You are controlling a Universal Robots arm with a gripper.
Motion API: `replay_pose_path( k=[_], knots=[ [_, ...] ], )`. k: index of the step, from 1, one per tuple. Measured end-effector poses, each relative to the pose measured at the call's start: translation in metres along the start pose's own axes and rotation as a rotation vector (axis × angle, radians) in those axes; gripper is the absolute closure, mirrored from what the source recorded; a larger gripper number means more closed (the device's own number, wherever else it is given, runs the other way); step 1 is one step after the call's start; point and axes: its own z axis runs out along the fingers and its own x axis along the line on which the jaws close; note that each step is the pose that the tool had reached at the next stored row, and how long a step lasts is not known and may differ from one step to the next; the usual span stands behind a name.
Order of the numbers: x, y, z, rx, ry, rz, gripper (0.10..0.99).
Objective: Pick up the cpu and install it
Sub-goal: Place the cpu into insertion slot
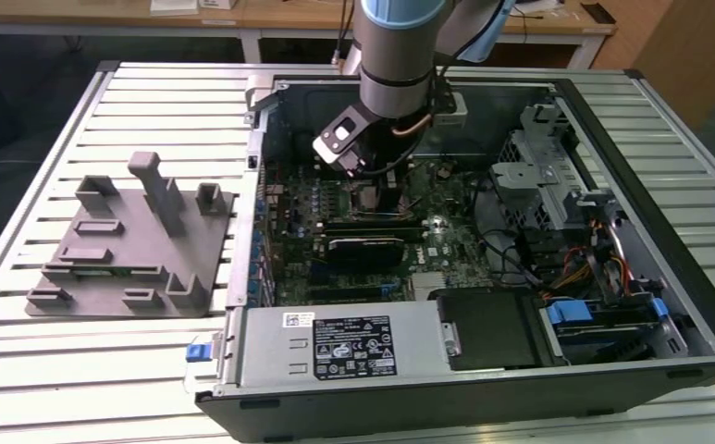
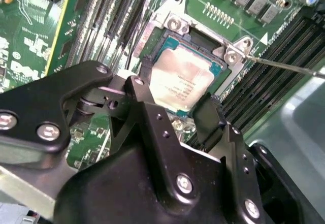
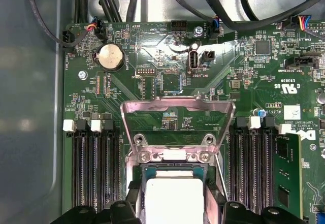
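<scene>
Gripper (image 2: 176, 84) position: directly over the socket (image 2: 175, 23), inside the open computer case (image 1: 456, 407). The jaws are almost fully open, with one black finger (image 2: 143, 79) beside each of two opposite edges of the cpu. The cpu lies flat within the socket, silver top up, and both wrist views show it between the fingers. Whether it is fully seated cannot be told.

The metal load plate (image 3: 177, 104) stands hinged open just beside the socket. A thin lever rod (image 2: 284, 65) runs out from one socket corner. Memory slots (image 3: 91, 168) flank the socket on two sides of the green motherboard (image 3: 152, 46). A round coin cell (image 3: 110, 57) sits farther from the socket on the same board.

The case also contains a power supply (image 1: 332, 347) and a drive cage (image 1: 542, 176), both well apart from the socket. Outside the case, farthest from the socket, a grey fixture plate (image 1: 123, 250) with upright posts rests on the slatted table (image 1: 36, 139).
</scene>
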Motion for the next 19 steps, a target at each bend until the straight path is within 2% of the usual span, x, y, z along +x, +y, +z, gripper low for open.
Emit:
replay_pose_path(
  k=[5,13,15,16,19],
  knots=[
    [0.0003,0.0003,-0.0089,0.0,0.0003,0.0,0.486],
    [0.0004,0.0003,-0.0104,0.0,0.0003,0.0,0.502],
    [0.0004,0.0003,-0.0107,0.0,0.0004,0.0,0.627],
    [0.0004,0.0003,-0.0109,0.0,0.0004,0.0,0.627],
    [0.0004,0.0004,-0.0114,0.0,0.0003,0.0,0.8]
  ],
)
